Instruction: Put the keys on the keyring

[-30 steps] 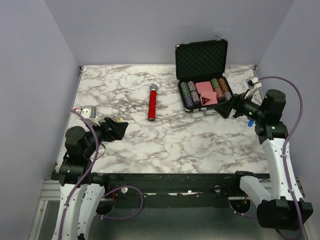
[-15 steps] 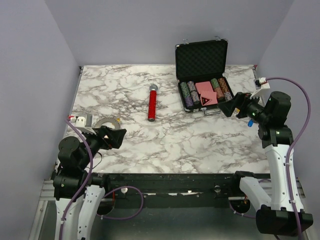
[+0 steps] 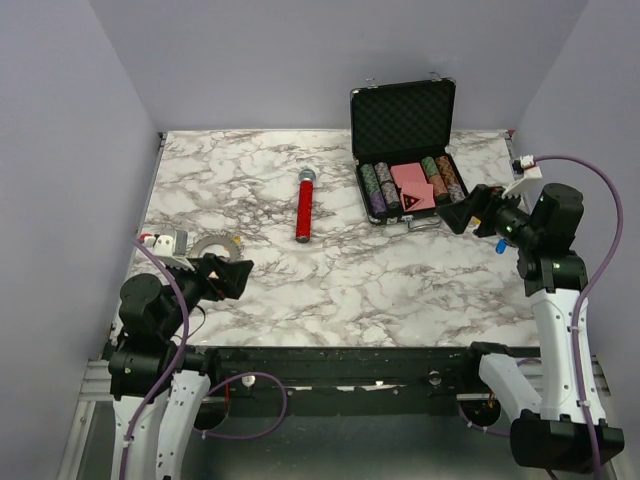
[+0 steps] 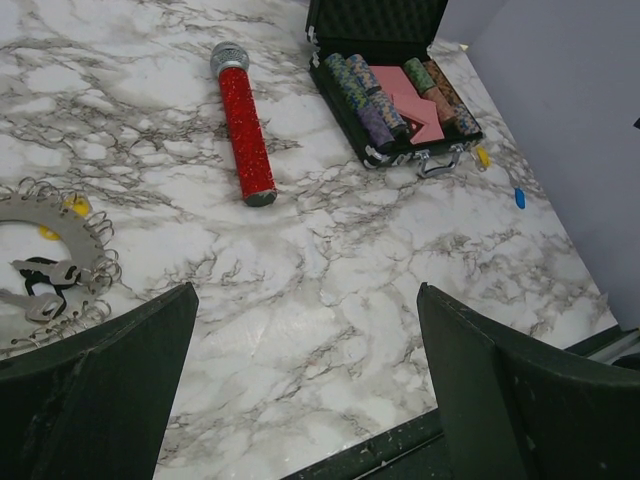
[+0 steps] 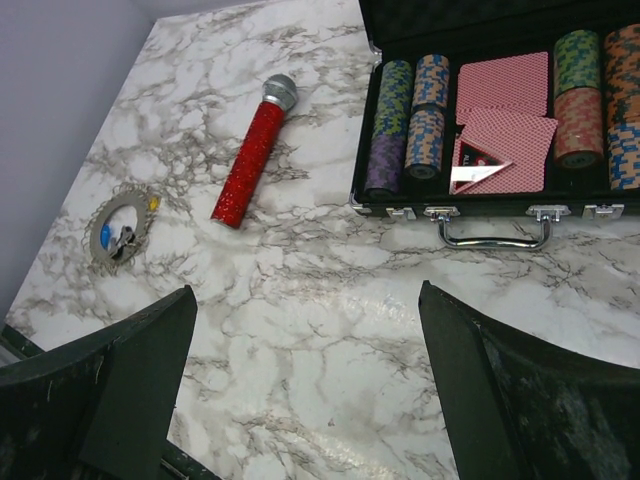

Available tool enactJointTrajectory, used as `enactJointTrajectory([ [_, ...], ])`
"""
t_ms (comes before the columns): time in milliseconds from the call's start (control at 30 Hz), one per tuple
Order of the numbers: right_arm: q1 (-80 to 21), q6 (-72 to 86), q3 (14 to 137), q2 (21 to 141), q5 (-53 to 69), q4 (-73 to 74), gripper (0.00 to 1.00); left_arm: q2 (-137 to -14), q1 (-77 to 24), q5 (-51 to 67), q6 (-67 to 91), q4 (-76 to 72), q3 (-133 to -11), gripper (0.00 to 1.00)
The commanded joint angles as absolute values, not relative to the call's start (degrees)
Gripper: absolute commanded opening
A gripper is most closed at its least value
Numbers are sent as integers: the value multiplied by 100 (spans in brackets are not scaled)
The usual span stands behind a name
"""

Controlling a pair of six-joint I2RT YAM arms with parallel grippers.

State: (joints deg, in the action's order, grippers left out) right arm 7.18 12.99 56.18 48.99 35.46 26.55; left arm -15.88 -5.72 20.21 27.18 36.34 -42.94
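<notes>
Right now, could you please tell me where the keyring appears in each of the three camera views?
Top external: the keyring sits at mid-height on the left.
Left wrist: keyring at the far left edge, partly cut off by the frame.
Right wrist: keyring small, on the left at mid-height.
Shared landmark: the red microphone lies to its right and farther away in every view.

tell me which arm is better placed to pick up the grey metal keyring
Left, probably. The grey jagged metal keyring lies on the left, just ahead of the open left gripper; the right gripper hovers across, by the black poker chip case.
</notes>
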Motion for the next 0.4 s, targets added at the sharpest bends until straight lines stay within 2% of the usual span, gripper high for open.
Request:
enactJointTrajectory([
  [0,791,1222,5731,4939,3726,2751,100,-1520,-571,2074,2742,3612,-4175,99],
  [367,914,809,5713,4975,4104,2760,100,-1766,-571,2022,2698,3410,-4149,99],
])
